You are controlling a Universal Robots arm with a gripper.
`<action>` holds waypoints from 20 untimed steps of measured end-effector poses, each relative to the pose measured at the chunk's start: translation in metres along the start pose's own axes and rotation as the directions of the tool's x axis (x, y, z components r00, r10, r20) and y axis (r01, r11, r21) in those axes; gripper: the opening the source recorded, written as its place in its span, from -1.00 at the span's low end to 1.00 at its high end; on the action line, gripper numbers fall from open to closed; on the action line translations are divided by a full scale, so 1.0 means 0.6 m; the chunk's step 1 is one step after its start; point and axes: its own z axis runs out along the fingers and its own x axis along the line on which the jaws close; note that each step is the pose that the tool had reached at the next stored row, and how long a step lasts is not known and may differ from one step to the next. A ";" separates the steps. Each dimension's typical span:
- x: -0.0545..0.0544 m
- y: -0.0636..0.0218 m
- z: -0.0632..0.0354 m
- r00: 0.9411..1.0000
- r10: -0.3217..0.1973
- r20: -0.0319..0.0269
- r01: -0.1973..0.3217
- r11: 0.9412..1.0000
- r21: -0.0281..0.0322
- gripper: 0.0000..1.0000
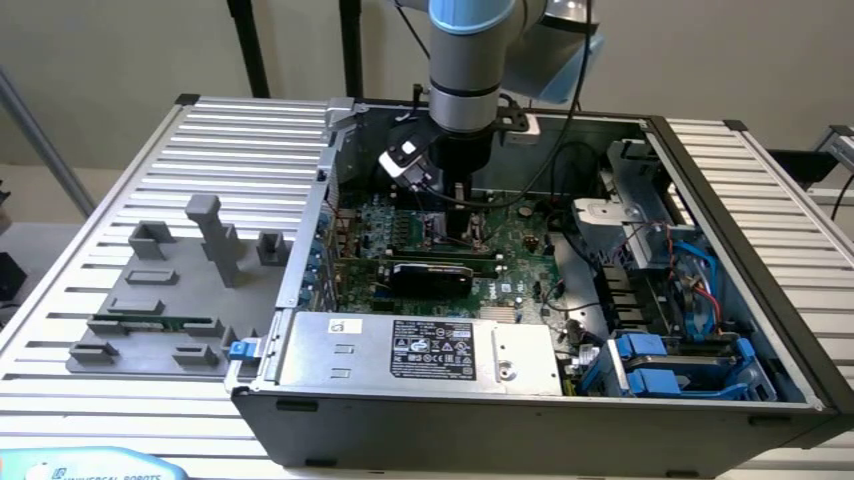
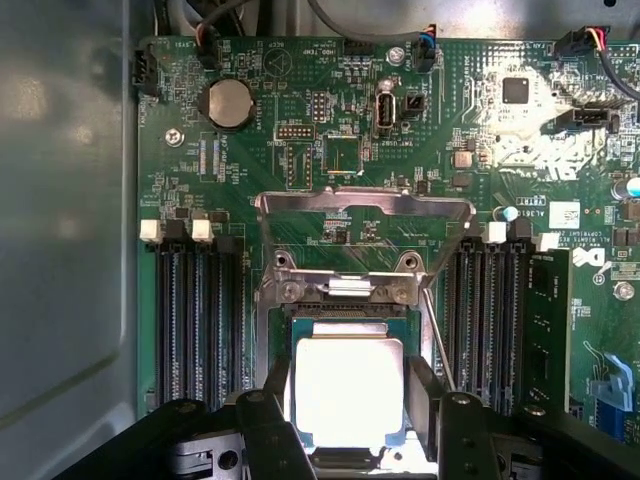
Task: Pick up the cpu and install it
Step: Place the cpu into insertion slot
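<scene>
The cpu (image 2: 348, 392), a small square chip with a bright silvery top, lies level in the socket (image 2: 345, 292) of the green motherboard (image 2: 330, 130). The socket's metal load plate (image 2: 362, 212) stands flipped open behind it. My gripper (image 2: 348, 400) straddles the chip, with a black finger (image 2: 278, 385) against one edge and the other finger (image 2: 422, 390) against the opposite edge. In the exterior view the gripper (image 1: 454, 228) reaches straight down into the open computer case (image 1: 534, 430) over the motherboard (image 1: 527, 262) and hides the chip.
Memory slots (image 2: 195, 320) flank the socket, and a module (image 2: 548, 330) stands in one. Inside the case are a power supply (image 1: 420, 350), a black card (image 1: 427, 275), cables (image 1: 587, 170) and blue drive bays (image 1: 667, 365). Grey fixture blocks (image 1: 214, 240) and a green memory stick (image 1: 154, 325) sit at the exterior view's left.
</scene>
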 end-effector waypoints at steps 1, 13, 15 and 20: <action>0.000 0.000 0.001 1.000 0.001 0.000 -0.001 1.000 0.001 0.09; 0.002 0.001 0.008 1.000 0.022 0.001 -0.022 1.000 0.006 0.09; 0.002 0.001 0.009 1.000 0.022 0.001 -0.022 1.000 0.006 0.09; 0.002 0.002 0.011 1.000 0.021 0.001 -0.021 1.000 0.006 0.09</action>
